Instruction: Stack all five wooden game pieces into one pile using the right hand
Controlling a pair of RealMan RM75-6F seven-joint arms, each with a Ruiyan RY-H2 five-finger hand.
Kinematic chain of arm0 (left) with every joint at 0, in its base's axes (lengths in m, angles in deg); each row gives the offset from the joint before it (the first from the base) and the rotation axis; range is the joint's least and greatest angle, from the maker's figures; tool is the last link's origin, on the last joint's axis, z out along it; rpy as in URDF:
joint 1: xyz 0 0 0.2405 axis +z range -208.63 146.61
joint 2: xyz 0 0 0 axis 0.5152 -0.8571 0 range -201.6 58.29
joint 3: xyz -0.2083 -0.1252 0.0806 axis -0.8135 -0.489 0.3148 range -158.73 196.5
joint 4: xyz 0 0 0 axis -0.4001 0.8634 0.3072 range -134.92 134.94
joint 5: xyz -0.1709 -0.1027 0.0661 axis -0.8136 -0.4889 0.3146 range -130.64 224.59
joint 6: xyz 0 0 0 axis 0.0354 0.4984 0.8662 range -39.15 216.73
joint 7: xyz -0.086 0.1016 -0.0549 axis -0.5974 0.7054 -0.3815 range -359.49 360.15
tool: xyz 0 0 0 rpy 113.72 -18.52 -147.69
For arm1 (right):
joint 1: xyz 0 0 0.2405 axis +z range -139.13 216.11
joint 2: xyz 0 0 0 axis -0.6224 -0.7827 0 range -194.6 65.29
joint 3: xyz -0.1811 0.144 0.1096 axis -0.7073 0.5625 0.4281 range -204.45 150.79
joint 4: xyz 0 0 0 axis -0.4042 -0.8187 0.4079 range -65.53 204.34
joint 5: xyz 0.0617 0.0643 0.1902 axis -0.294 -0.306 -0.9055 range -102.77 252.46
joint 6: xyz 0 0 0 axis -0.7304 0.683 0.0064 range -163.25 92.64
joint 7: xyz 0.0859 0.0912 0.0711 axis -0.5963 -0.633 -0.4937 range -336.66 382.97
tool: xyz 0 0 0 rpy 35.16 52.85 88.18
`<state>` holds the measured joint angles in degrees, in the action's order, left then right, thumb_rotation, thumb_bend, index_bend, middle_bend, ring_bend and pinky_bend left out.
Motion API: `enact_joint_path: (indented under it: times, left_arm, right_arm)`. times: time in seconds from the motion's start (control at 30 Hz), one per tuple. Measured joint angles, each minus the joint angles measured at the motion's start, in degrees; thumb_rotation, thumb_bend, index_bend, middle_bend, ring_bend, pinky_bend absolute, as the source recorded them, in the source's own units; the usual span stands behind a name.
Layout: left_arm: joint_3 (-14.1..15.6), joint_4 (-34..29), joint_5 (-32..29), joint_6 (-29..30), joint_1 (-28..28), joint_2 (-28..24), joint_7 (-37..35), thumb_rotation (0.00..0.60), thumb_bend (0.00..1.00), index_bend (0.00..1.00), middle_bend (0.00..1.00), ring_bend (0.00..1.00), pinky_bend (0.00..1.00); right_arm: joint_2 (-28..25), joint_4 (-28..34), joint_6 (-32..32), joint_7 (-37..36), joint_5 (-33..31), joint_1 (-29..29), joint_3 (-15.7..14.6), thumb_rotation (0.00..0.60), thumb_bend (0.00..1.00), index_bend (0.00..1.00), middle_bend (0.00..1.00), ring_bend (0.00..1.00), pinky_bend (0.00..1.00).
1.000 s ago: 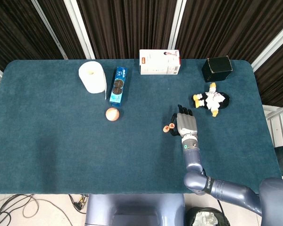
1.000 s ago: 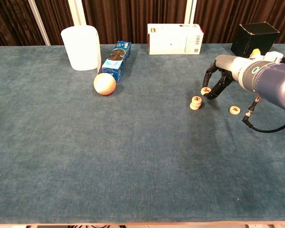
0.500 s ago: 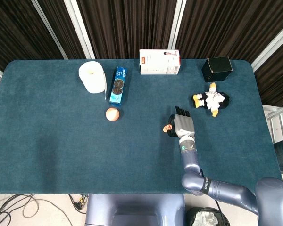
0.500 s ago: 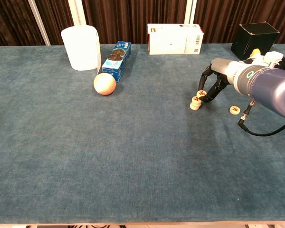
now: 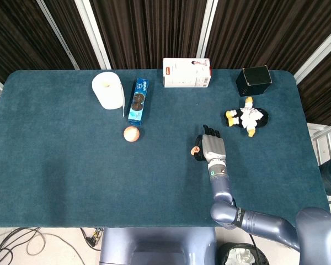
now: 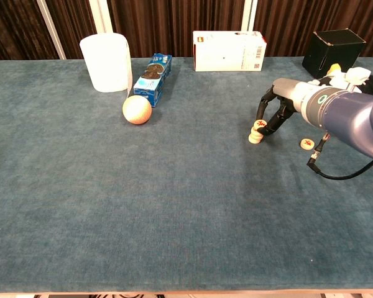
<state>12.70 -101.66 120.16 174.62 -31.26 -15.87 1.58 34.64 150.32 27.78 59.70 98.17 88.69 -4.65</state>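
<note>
A short pile of round wooden game pieces (image 6: 255,137) stands on the blue table right of centre; in the head view only its top (image 5: 195,149) shows beside the hand. My right hand (image 6: 278,109) (image 5: 213,148) reaches in from the right and pinches one more piece (image 6: 259,125) with a red mark, tilted and right on top of the pile. Another red-marked piece (image 6: 307,144) lies flat alone to the right of the pile, under my forearm, hidden in the head view. Of the left hand only a dark fingertip shows, at the head view's left edge.
A plush toy (image 5: 247,116) and a black box (image 5: 254,80) lie behind the right hand. Along the back stand a white carton (image 5: 186,73), a blue cookie pack (image 5: 138,100) and a paper roll (image 5: 108,90). A small ball (image 5: 131,133) sits left of the pile.
The right hand has carried the pinched piece left and down, from beside the pile to directly on top of it. The pile and the loose piece have not moved.
</note>
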Motion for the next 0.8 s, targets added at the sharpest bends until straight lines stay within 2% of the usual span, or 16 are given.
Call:
enact_joint_path:
  times: [0.8]
  left_arm:
    - [-0.05,-0.12,-0.19,0.03,0.02,-0.04,0.11,0.6,0.11,0.01,0.0,0.0,0.0]
  right_arm:
    - [0.37,-0.5,-0.05,-0.21,-0.55,0.4,0.01,0.6,0.41,0.52,0.0,0.0,0.0]
